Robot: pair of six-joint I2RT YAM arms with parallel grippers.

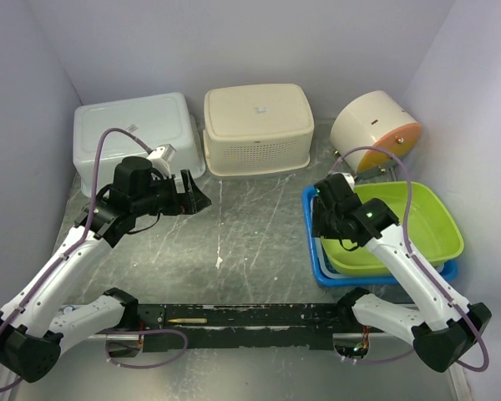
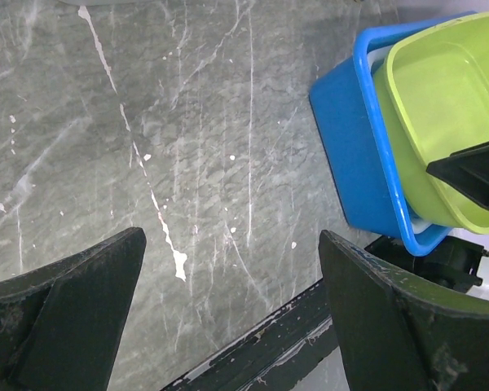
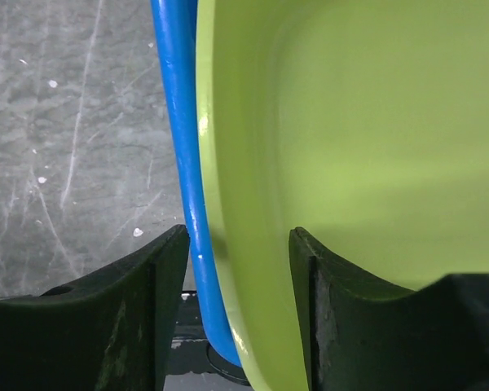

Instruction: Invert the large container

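Green basin [image 1: 401,225] upright, nested in blue tub [image 1: 311,219]

The counter [image 1: 250,242] is grey marbled stone, streaked with white veins and specks. Taking the cream perforated basket [image 1: 257,128], upside down at the back centre, as landmark: a white tub [image 1: 136,134] sits inverted just to its left, a round cream drum with an orange end [image 1: 374,125] lies tipped to its right, and a blue tub [image 1: 316,242] stands nearer, front-right, with a green basin [image 1: 417,225] nested inside.
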